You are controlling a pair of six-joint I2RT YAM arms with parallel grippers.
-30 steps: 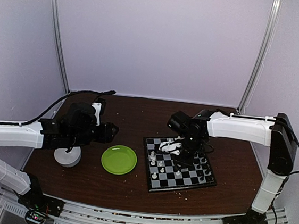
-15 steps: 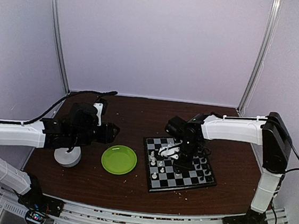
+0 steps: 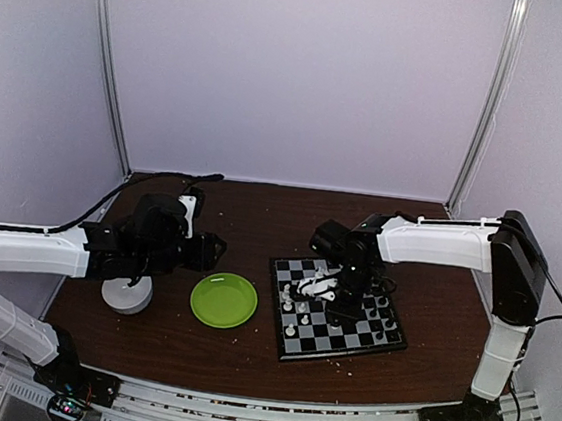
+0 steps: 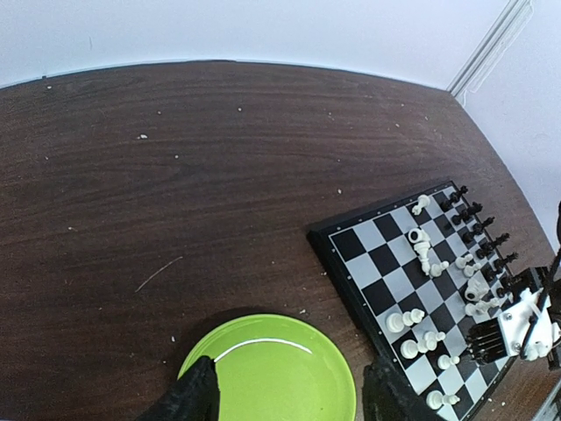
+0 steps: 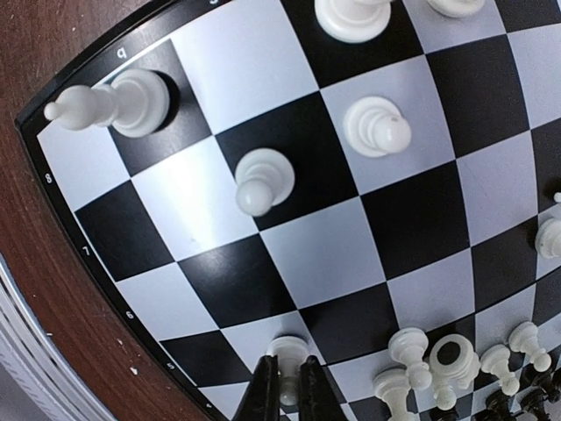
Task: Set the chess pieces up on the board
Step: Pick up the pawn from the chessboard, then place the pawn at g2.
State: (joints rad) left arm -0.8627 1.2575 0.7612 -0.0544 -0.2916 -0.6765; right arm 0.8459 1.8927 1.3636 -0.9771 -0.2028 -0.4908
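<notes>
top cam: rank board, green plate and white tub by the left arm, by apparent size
1. board
2. green plate
3. white tub, which looks smallest, though the left arm partly hides it, so its full extent is unsure.

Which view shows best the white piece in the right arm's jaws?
Right wrist view: the white piece sits close up between the jaws near the board's edge. The top view hides it under the right gripper; the left wrist view leaves it unclear.
</notes>
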